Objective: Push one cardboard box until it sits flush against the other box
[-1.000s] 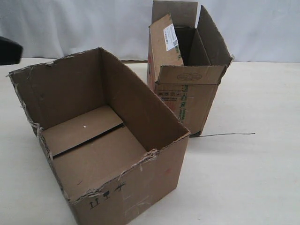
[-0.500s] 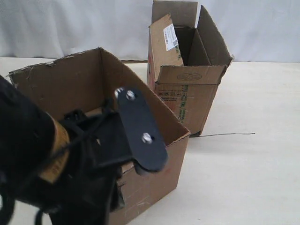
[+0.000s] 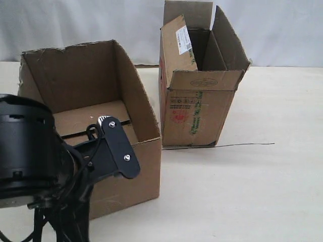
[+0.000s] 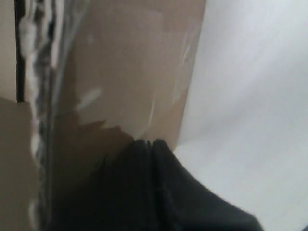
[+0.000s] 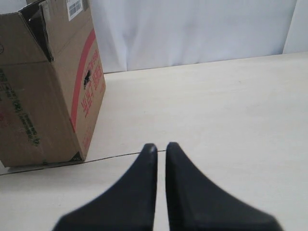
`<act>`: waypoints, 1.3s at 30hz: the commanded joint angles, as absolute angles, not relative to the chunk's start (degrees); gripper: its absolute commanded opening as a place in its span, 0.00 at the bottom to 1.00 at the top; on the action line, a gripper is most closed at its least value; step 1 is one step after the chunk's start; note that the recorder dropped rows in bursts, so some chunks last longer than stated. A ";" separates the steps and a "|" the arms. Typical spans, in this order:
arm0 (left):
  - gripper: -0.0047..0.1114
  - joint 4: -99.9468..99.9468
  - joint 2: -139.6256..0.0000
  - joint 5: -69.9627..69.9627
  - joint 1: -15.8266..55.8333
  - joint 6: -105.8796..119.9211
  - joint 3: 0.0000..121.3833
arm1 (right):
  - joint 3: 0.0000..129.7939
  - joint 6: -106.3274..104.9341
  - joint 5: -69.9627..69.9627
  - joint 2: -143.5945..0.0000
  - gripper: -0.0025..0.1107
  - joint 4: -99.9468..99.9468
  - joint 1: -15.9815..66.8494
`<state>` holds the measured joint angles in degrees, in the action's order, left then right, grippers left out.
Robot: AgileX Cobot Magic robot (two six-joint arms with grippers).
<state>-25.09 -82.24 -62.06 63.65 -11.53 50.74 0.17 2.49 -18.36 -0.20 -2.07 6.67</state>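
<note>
The cardboard box [image 3: 75,75], wide and plain brown with ragged top edges, stands at the left of the exterior view. Its right wall faces the left side of the other box [image 3: 194,113]; a wedge of table still shows between them. That other box is taller, with upright flaps, a white label and red and green print. My left arm [image 3: 118,148] fills the lower left, in front of the wide carton. My left gripper [image 4: 151,142] is shut, its tips against the carton's outer wall [image 4: 130,62]. My right gripper [image 5: 161,147] is shut over bare table, apart from the other box [image 5: 43,96].
The table [image 3: 252,191] is pale and flat. A thin dark wire [image 3: 242,144] lies on it, running right from the taller carton's base, and it also shows as a wire [image 5: 115,156] just beyond my right fingertips. A white curtain [image 3: 282,30] closes the back.
The wide carton has swung square and its near right corner has moved left and back, away from in front of the taller one; a wedge of table still shows between them. My left arm came into the exterior view and now sits lower left against the carton.
</note>
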 commanded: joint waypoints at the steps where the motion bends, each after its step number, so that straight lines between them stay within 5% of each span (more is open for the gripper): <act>1: 0.04 -29.31 -82.24 -55.63 59.48 -12.11 50.42 | 0.00 2.45 -18.33 0.00 0.07 -2.34 6.80; 21: 0.04 -37.83 -87.27 -29.41 40.60 -8.82 52.22 | 0.00 2.45 -18.33 0.00 0.07 -2.34 6.80; 27: 0.04 -29.98 -85.15 -40.46 42.21 -7.90 57.15 | 0.00 2.45 -18.33 0.00 0.07 -2.34 6.80; 33: 0.04 -20.58 -68.03 -49.80 45.42 -4.86 60.33 | 0.00 2.45 -18.33 0.00 0.07 -2.34 6.80; 36: 0.04 -29.94 -60.67 -53.83 41.42 -13.40 60.46 | 0.00 2.45 -18.33 0.00 0.07 -2.34 6.80; 39: 0.04 -34.72 -58.92 -57.28 29.96 -16.48 60.46 | 0.00 2.45 -18.33 0.00 0.07 -2.34 6.80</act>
<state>-30.24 -60.66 -53.33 38.53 -12.59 60.35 0.17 2.49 -18.36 -0.20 -2.07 6.67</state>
